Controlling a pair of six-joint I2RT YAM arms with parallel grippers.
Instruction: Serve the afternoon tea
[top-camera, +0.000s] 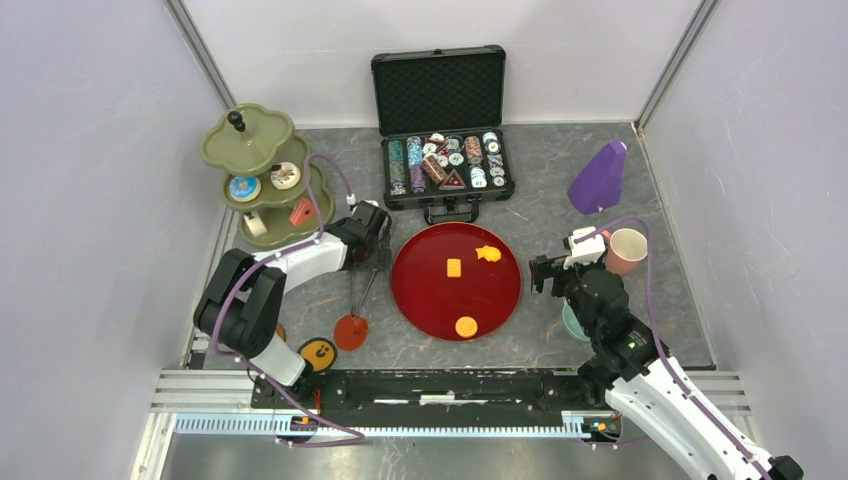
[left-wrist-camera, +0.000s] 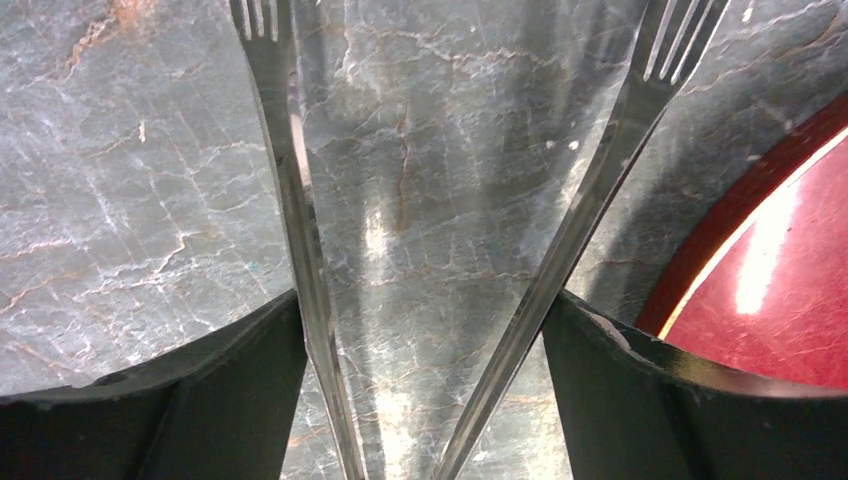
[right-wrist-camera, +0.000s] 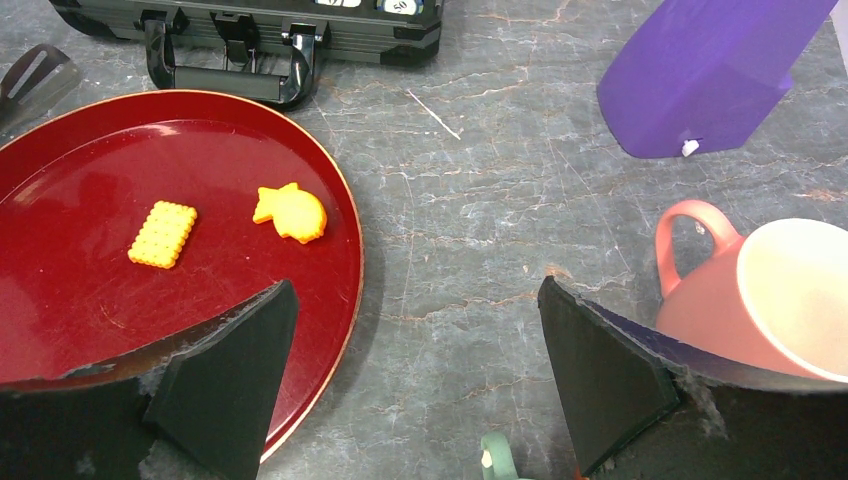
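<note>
The olive-green stand (top-camera: 262, 175) at the back left holds two donuts (top-camera: 244, 187) and a cake slice (top-camera: 301, 211). Three orange biscuits (top-camera: 454, 267) lie on the dark-red tray (top-camera: 420, 300); two of them (right-wrist-camera: 162, 234) show in the right wrist view. My left gripper (top-camera: 372, 250) (left-wrist-camera: 425, 310) is open around metal tongs (top-camera: 358, 295) (left-wrist-camera: 590, 220). Its fingers straddle the two spread arms, and the forked tips point at the table left of the tray. My right gripper (top-camera: 545, 272) (right-wrist-camera: 415, 300) stands open and holds nothing, between the tray and the pink cup (top-camera: 626, 250) (right-wrist-camera: 770, 300). A teal cup (top-camera: 572, 320) sits under its wrist.
An open black case (top-camera: 445, 165) of poker chips stands behind the tray. A purple object (top-camera: 598, 178) (right-wrist-camera: 710, 70) lies at the back right. An orange round piece (top-camera: 318, 352) sits near the left arm's base. Walls close in on both sides.
</note>
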